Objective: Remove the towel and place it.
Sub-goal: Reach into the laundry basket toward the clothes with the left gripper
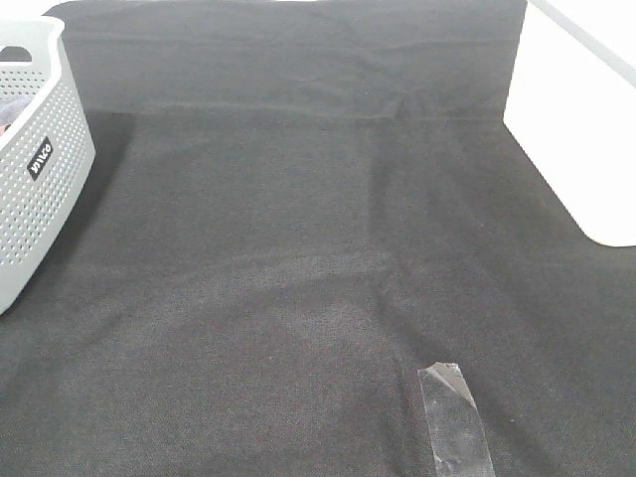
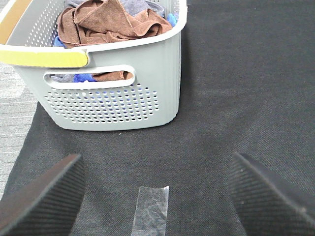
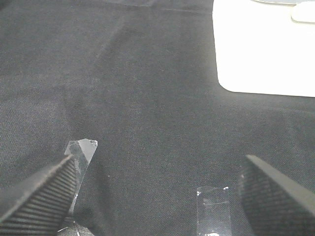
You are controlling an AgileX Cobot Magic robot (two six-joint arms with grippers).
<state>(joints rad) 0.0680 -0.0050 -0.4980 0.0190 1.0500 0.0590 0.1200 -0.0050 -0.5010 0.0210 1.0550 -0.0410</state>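
The basket (image 1: 35,179) at the left edge of the black cloth (image 1: 298,248) is cut off by the exterior view's border, and its contents are unreadable there. The left wrist view shows the towel (image 2: 106,22) bunched inside, its lower folds buried among blue cloths (image 2: 81,77). 1 tape strip (image 1: 455,417) runs off the near border.

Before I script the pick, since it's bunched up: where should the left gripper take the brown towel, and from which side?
Pinch a raised fold atop the towel, coming from above: it lies heaped in the basket, whose walls block the sides.
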